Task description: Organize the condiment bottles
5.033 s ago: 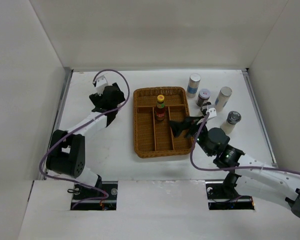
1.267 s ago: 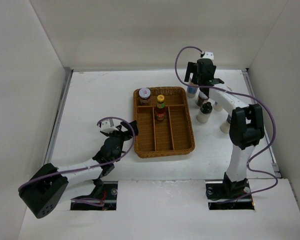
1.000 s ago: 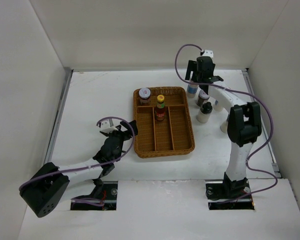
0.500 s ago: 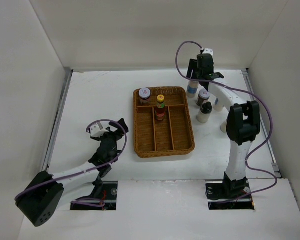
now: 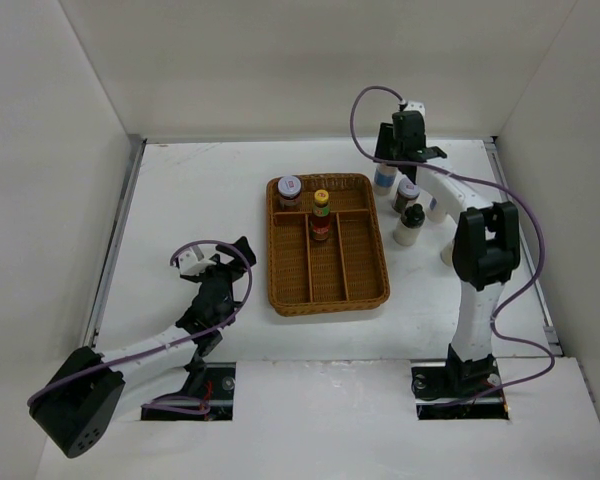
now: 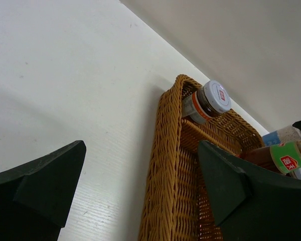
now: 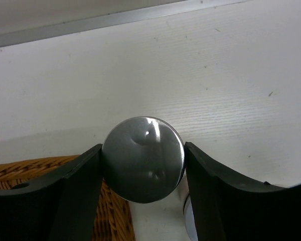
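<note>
- Two bottles stand in the tray [image 5: 273, 250]: a jar [image 5: 290, 187] in its back-left corner and a sauce bottle [image 5: 321, 214] near the middle.
- The right gripper [image 7: 143, 150] is clamped on a shaker [image 5: 384, 179] just right of the tray.
- The left gripper [image 6: 140, 150] is apart and holds nothing.
- The other bottles wait outside.

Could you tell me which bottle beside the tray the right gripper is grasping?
The blue-labelled white shaker farthest back: its silver lid sits pinched between the right gripper's fingers, while the others there stand free.
</note>
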You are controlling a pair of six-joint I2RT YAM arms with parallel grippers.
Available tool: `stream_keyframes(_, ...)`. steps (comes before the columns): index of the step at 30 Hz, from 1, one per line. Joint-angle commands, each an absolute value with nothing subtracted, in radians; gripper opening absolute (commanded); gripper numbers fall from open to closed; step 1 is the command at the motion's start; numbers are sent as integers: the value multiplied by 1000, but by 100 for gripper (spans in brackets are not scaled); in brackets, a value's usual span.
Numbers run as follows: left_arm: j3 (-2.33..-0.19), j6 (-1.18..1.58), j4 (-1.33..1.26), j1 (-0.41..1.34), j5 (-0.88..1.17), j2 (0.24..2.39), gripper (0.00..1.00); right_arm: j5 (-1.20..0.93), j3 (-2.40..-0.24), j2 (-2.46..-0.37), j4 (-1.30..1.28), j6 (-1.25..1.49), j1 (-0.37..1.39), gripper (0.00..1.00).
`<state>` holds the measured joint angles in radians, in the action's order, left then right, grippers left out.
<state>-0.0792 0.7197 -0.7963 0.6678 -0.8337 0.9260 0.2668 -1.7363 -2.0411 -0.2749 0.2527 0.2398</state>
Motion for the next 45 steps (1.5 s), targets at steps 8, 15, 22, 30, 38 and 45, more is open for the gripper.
stream_keyframes(8,-69,733,-831,673,-827,926,96,416,-1671,-1705,-6,181,301,46)
stream_keyframes(15,-74,735,-831,663,-813,934,96,397,-1661,-1545,43,101,484,48)
stream_keyframes(22,-55,756,-812,627,-821,900,96,339,-1669,-1551,52,92,724,48)
stream_keyframes(30,-51,781,-781,604,-811,876,96,318,-1663,-1640,61,104,886,48)
stream_keyframes(38,-48,787,-781,594,-796,868,96,313,-1577,-1726,78,137,938,48)
stream_keyframes(45,-49,790,-781,590,-785,870,96,333,-1497,-1747,152,143,944,47)
